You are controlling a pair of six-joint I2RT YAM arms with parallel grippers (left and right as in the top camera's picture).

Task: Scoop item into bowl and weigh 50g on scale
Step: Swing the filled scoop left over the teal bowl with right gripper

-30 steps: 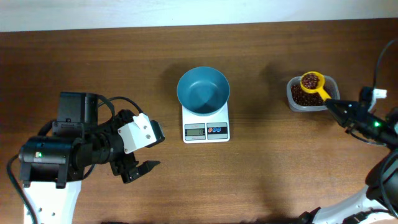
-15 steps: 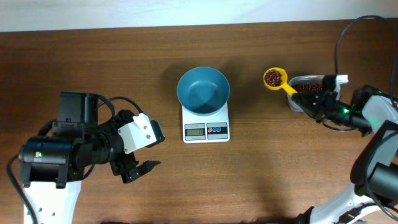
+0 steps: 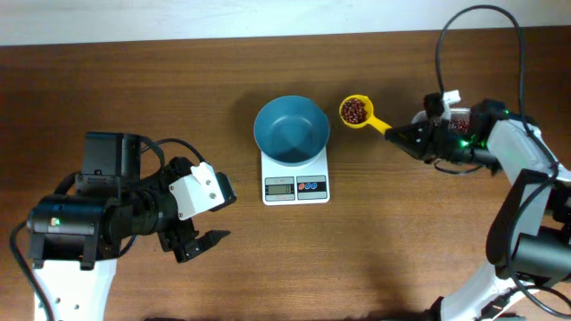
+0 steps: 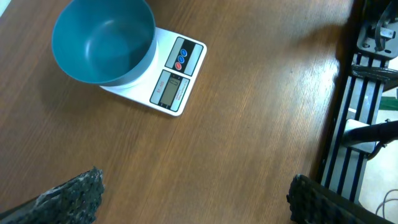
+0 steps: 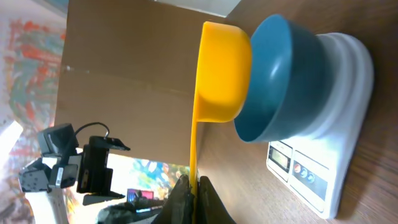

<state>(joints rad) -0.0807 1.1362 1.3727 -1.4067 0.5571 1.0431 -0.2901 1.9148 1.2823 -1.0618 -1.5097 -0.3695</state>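
Our right gripper (image 3: 401,136) is clamped tight on the yellow scoop (image 3: 366,119) by its handle; the beans (image 3: 355,110) sit just beside the bowl (image 3: 291,130), between bowl and gripper.

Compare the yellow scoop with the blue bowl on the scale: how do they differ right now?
The scoop is yellow, small and has a handle; the bowl is teal, far wider and has none. The scoop carries red-brown beans; the bowl looks empty. The right gripper holds the scoop in the air beside the bowl's rim; the bowl sits on the white scale. Both are round and open upward.
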